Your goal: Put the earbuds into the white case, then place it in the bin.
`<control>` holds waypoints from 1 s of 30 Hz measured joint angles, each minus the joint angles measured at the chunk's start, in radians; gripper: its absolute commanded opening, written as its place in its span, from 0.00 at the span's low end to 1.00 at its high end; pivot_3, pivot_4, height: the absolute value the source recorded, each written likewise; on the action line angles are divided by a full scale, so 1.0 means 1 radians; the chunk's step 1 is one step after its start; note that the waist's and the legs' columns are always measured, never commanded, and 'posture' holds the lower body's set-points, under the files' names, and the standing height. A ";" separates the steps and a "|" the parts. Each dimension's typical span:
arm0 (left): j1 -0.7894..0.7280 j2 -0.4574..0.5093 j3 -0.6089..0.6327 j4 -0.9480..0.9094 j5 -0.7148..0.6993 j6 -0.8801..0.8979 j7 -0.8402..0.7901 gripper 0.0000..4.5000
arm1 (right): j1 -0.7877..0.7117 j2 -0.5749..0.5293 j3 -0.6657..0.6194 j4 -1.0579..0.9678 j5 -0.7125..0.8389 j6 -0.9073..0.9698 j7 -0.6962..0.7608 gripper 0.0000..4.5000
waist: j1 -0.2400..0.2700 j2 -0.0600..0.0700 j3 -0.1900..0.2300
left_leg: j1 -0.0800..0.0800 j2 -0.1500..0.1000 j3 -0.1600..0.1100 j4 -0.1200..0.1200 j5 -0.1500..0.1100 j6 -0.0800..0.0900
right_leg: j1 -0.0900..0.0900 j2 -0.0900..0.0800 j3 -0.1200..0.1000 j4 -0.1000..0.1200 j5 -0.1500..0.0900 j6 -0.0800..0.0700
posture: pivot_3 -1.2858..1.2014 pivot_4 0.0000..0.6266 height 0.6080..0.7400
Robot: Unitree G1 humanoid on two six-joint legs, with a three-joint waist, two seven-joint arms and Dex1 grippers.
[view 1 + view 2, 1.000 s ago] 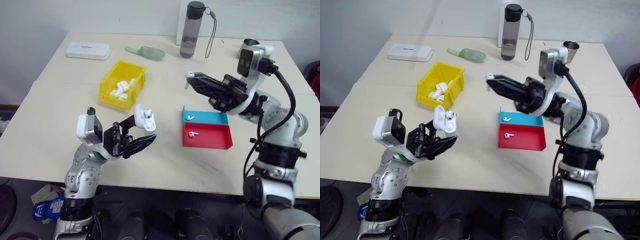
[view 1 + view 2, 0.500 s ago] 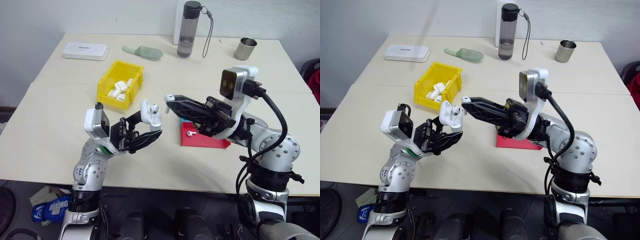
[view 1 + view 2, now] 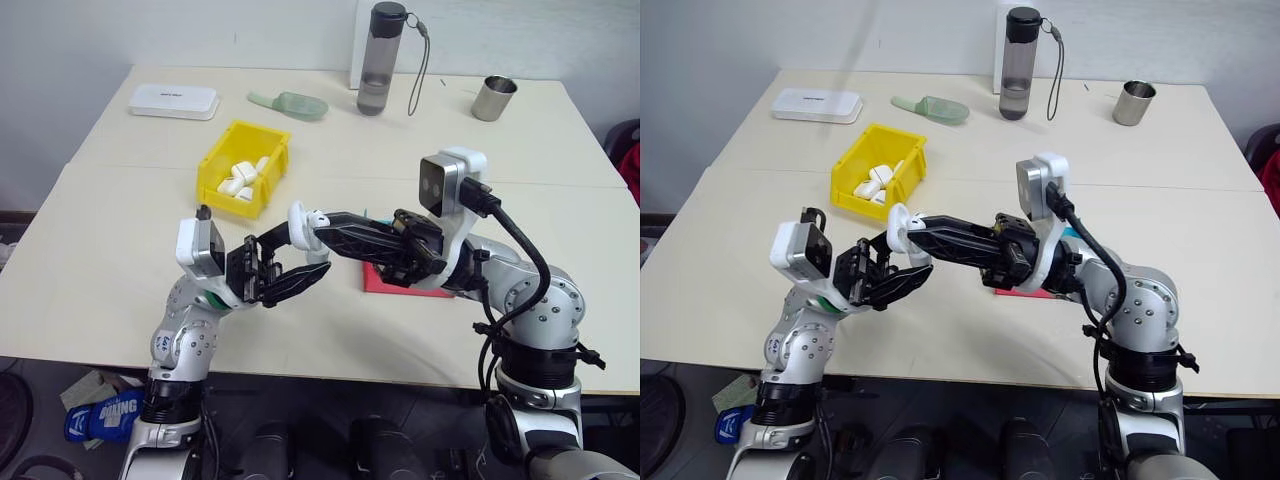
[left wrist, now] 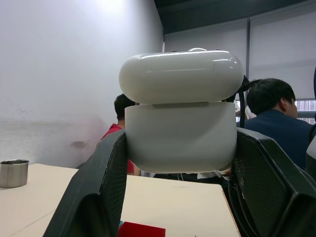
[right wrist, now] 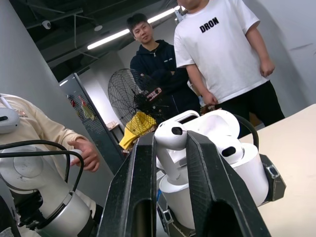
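white case upheld, tools meeting

Up top, the two head eyes look forward and down over the table from close behind the arms — same scene, shifted slightly sideways. The left wrist camera sits tight behind the white case, looking level across the room. The right wrist camera peers up along its fingers — both wrist views catch that case from opposite sides.
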State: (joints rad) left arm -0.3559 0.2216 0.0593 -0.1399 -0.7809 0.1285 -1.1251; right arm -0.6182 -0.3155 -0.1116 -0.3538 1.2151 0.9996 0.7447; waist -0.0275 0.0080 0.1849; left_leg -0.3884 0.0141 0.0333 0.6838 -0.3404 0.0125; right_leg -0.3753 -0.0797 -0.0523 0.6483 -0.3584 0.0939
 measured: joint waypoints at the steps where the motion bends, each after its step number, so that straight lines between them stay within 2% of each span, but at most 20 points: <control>1: 0.000 -0.001 0.000 0.001 0.001 0.000 0.000 0.61 | 0.000 -0.005 0.004 0.000 -0.006 -0.007 0.004 0.10 | 0.000 0.000 0.000 | 0.000 0.000 0.000 0.000 0.000 0.000 | 0.000 0.000 0.000 0.000 0.000 0.000 | 0.52 0.24 1.00; 13: 0.000 -0.001 0.001 0.032 0.022 0.000 0.002 0.61 | 0.016 -0.067 0.073 0.000 -0.110 -0.103 0.069 0.10 | 0.000 0.000 0.000 | 0.000 0.000 0.000 0.000 0.000 0.000 | 0.000 0.000 0.000 0.000 0.000 0.000 | 0.52 0.24 1.00; 23: 0.000 -0.010 0.001 0.037 0.045 0.000 0.000 0.61 | 0.036 -0.078 0.076 -0.005 -0.112 -0.106 0.068 0.10 | 0.001 0.000 0.000 | 0.000 0.000 0.000 0.000 0.000 0.000 | 0.000 0.000 0.000 0.000 0.000 0.000 | 0.52 0.24 1.00; 25: 0.000 -0.014 0.001 0.037 0.045 -0.003 0.000 0.61 | 0.036 -0.079 0.073 -0.005 -0.101 -0.102 0.065 0.26 | 0.001 0.000 0.000 | 0.000 0.000 0.000 0.000 0.000 0.000 | 0.000 0.000 0.000 0.000 0.000 0.000 | 0.52 0.24 1.00; 30: -0.003 -0.024 0.014 0.037 0.045 -0.014 0.010 0.61 | 0.037 -0.112 0.070 -0.018 -0.095 -0.105 0.081 0.57 | 0.001 0.000 0.000 | 0.000 0.000 0.000 0.000 0.000 0.000 | 0.000 0.000 0.000 -0.001 0.000 0.000 | 0.52 0.24 1.00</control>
State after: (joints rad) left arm -0.3591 0.1972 0.0738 -0.1029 -0.7360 0.1143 -1.1151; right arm -0.5815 -0.4278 -0.0414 -0.3719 1.1206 0.8947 0.8260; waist -0.0265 0.0079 0.1849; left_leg -0.3885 0.0142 0.0333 0.6837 -0.3404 0.0125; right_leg -0.3751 -0.0799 -0.0525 0.6477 -0.3584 0.0939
